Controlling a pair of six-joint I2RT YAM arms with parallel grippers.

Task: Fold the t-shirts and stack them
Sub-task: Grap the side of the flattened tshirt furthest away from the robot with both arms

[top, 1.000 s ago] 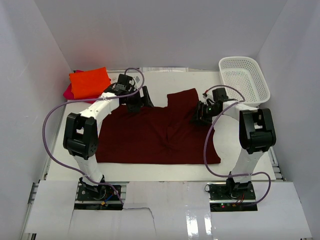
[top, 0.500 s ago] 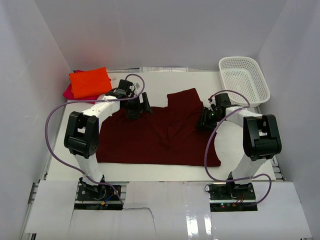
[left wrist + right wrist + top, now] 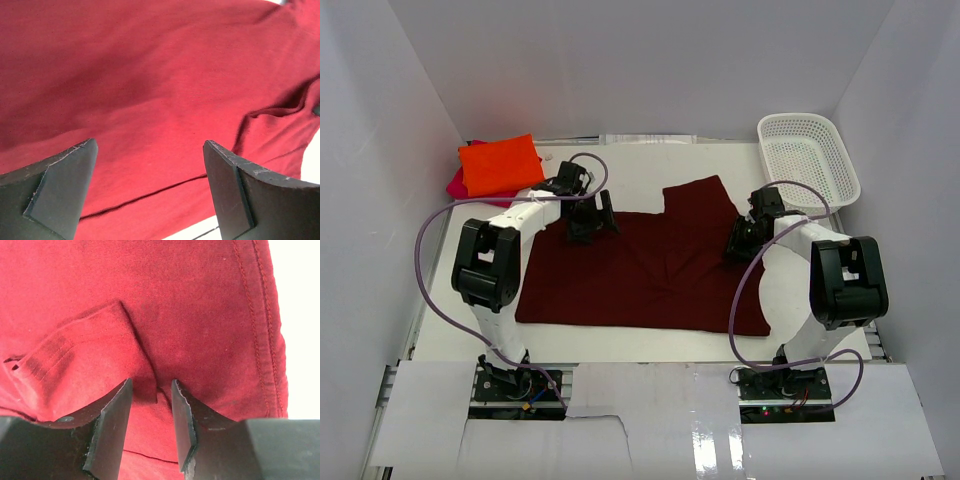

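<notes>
My left gripper [image 3: 149, 145] is spread over the maroon t-shirt [image 3: 640, 275] mid-table, my right gripper [image 3: 151, 385] is parted over its cloth, the orange t-shirt [image 3: 498, 163] tops the pink t-shirt [image 3: 455, 183] at the far left corner, and the white mesh basket [image 3: 805, 160] sits at the far right corner.

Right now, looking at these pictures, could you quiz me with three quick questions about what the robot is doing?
1. True or false: the left claw hangs with jaws wide apart over the dark maroon-red cloth t-shirt.
2. Which folded shirt tops the far-left pile? A, the bright orange cloth shirt; B, a blue one; C, a green one.
3. Fill in: the right claw is parted over a fold of the ____ t-shirt.
Key: 1 true; 2 A; 3 maroon-red.
</notes>
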